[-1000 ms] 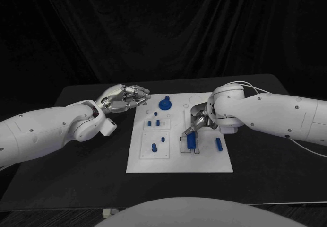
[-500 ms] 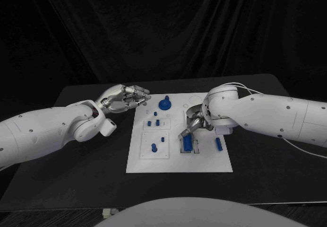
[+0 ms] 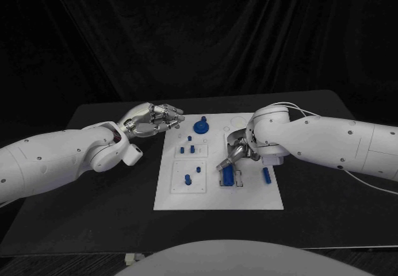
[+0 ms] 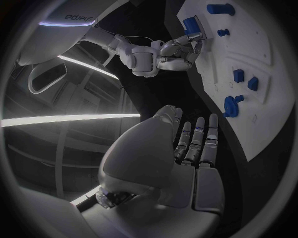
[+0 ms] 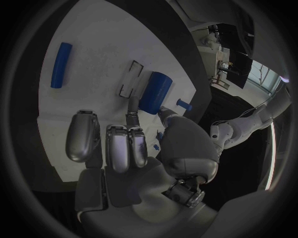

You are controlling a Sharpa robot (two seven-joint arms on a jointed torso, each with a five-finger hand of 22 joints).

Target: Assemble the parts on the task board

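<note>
The white task board (image 3: 249, 195) (image 4: 273, 69) lies mid-table. A large blue block (image 3: 226, 176) (image 5: 155, 92) (image 4: 189, 25) sits in a bracket on the board's right half. My right hand (image 3: 237, 149) (image 5: 124, 148) (image 4: 176, 52) reaches down over the block, pinching its far end between the thumb and a finger. A blue cylinder (image 3: 266, 175) (image 5: 61, 64) (image 4: 220, 8) lies flat just right of the block. A blue knob (image 3: 201, 125) (image 4: 231, 105) stands at the board's far edge. My left hand (image 3: 153, 119) (image 4: 186, 148) hovers off the board's far left corner, fingers curled in on nothing.
Small blue pegs (image 3: 187, 149) stand in the board's left half, two more (image 3: 192, 175) in a square plate nearer me. Black table (image 3: 99, 207) surrounds the board, with free room on the left and in front. My right forearm (image 3: 332, 141) hangs over the table's right side.
My right hand has shifted slightly left and its fingers have stayed closed. The blue block has gone a little nearer me and lower into its bracket. The left hand has not moved.
</note>
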